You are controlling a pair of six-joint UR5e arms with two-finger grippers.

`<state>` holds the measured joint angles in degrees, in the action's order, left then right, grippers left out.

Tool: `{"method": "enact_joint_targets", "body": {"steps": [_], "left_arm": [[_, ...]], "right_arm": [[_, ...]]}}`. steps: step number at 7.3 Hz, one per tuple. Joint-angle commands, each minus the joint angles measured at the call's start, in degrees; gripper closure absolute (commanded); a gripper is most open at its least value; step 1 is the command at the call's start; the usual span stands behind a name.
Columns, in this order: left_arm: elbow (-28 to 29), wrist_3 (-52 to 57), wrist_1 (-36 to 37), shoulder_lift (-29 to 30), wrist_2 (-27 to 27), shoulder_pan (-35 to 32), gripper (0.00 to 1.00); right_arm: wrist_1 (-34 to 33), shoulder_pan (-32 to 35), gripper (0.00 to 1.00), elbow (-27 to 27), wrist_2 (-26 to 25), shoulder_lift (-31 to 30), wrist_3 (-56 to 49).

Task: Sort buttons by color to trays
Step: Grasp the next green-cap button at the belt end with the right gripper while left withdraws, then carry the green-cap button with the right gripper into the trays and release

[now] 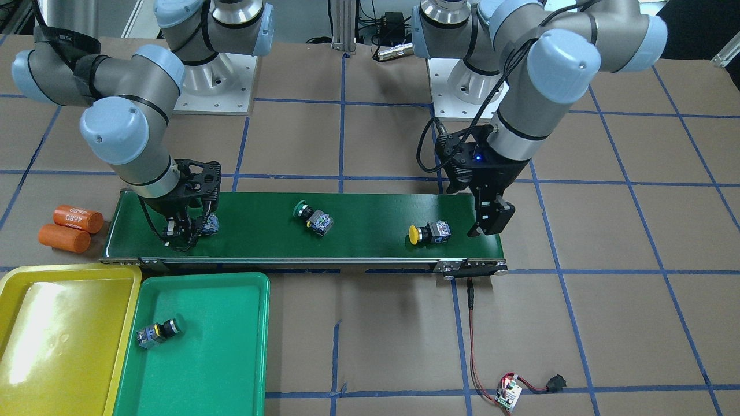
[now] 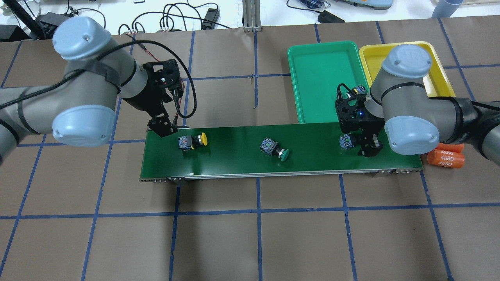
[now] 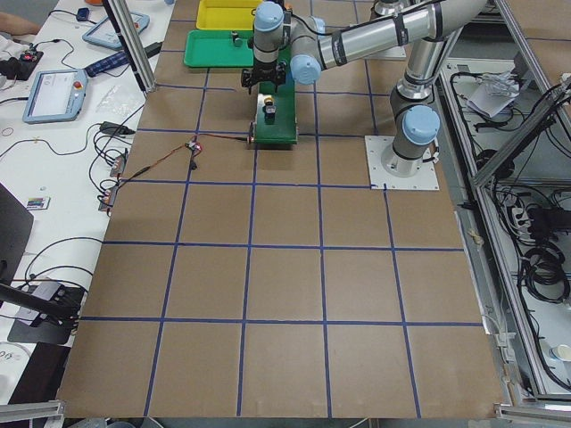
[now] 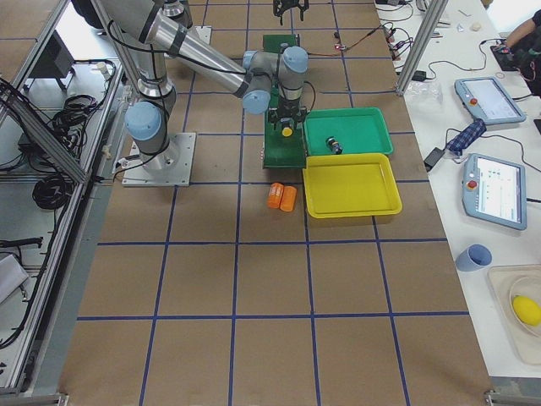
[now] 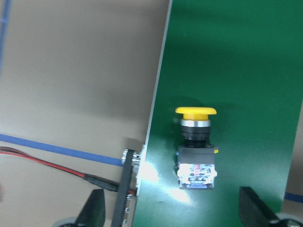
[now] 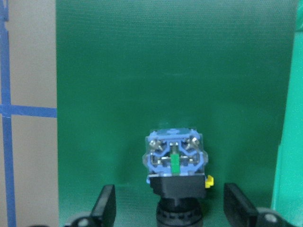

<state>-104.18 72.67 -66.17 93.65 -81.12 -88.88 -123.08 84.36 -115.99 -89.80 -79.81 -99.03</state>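
Observation:
Three buttons lie on the dark-green conveyor belt (image 1: 370,208). My left gripper (image 1: 491,222) hovers open over the belt's end, just beside a yellow-capped button (image 5: 195,142) that lies ahead of its fingers (image 5: 94,210). A green-capped button (image 1: 312,216) lies mid-belt. My right gripper (image 6: 173,208) is open at the other end, straddling a third button (image 6: 175,161) without touching it; the exterior right view shows a yellow cap (image 4: 287,131) there. A further button (image 1: 157,334), its cap dark green, lies in the green tray (image 1: 231,358). The yellow tray (image 1: 58,335) beside it holds nothing.
Two orange cylinders marked 4680 (image 1: 72,228) lie just off the belt's end near my right arm. A small circuit board (image 1: 509,396) with red wires lies on the brown table in front of the belt's other end.

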Motion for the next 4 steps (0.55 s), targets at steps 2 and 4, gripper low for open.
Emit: {"method": "enact_joint_targets", "body": {"steps": [2, 4], "left_arm": [[12.83, -15.53, -12.71, -1.27, -0.43, 0.73, 0.00], [14.34, -36.49, -21.27, -1.98, -5.23, 1.08, 0.00]], "right_arm": [[-1.02, -0.07, 1.00, 0.41, -1.69, 0.36, -0.19], [-2.43, -0.16, 1.00, 5.03, -1.60, 1.92, -0.02]]}}
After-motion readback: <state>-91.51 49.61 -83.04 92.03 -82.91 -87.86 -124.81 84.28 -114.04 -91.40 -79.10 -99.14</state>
